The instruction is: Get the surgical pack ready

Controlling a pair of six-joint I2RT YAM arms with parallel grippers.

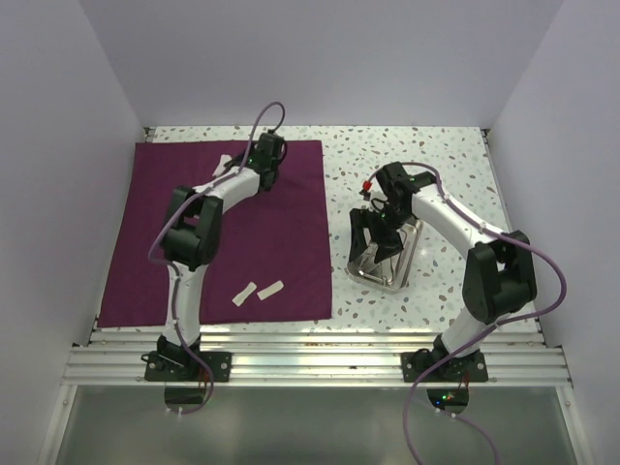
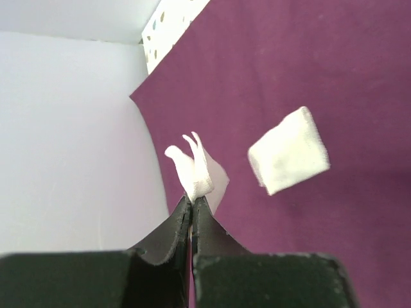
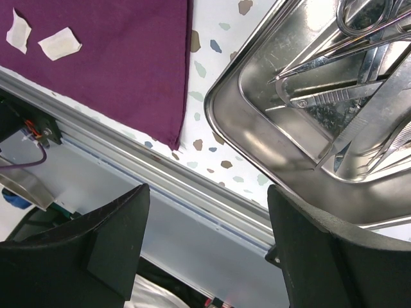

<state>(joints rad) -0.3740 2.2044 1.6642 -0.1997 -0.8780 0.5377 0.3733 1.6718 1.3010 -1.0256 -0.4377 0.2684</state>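
The left end effector, clamped on a white gauze pad over the upper part of the maroon cloth, has the steel tray well to frame right on the worktop, beneath the right end effector, whose jaws stand apart.

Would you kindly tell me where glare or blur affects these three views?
Top external view: even, soft light, with only faint shadows on the maroon cloth. Left wrist view: the shut left claw is dark and soft, and the gauze pad it pinches is nearly overexposed. Right wrist view: the steel tray mirrors light, confusing the scissors; the open right claw looks soft.
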